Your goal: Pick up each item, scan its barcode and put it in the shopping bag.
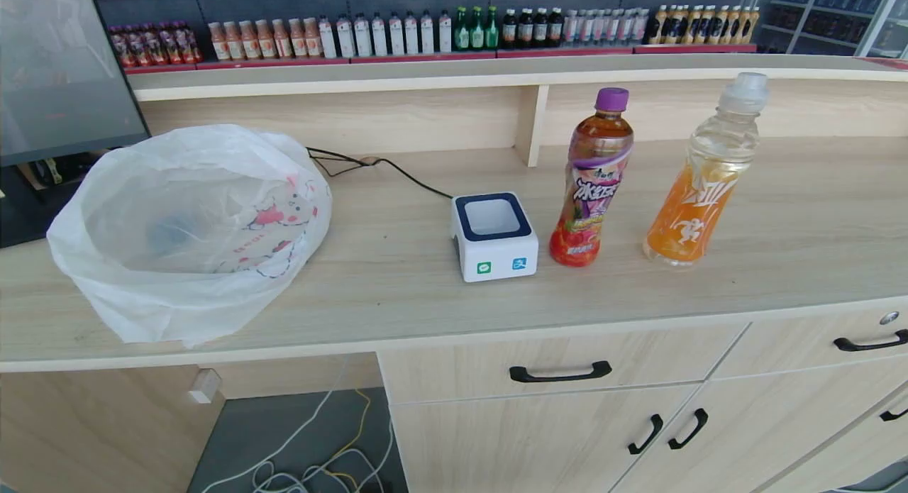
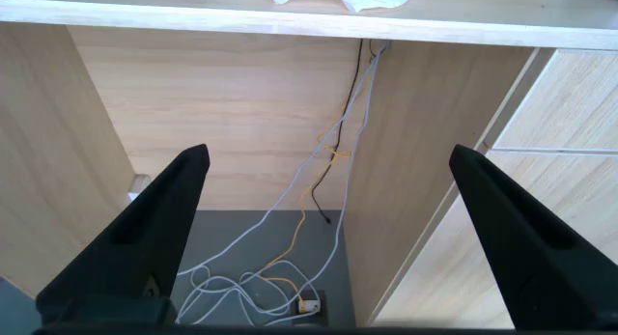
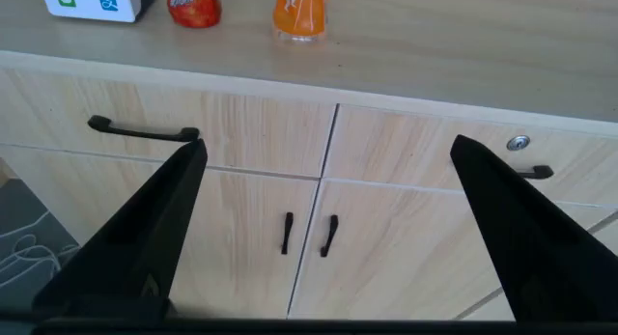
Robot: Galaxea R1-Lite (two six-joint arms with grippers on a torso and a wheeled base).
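counter point(image 3: 463, 55) bears tea bottle point(image 3: 193, 5) and orange bottle point(image 3: 301, 12), above right end effector point(image 3: 328, 147).

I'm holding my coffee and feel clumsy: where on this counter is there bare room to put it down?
Widest bare patch: the counter right of the orange bottle. Another lies between the shopping bag and the scanner, in front of the cable. Crowded: scanner, purple-capped bottle and orange bottle stand close together.

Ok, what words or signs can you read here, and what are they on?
Scanner: green and blue picture signs, no words.
Purple-capped bottle: white characters, too blurred to quote.
Orange bottle: white running figure, strokes unreadable.
Shopping bag: pink print, lettering too small.
Shelf bottles: too small.
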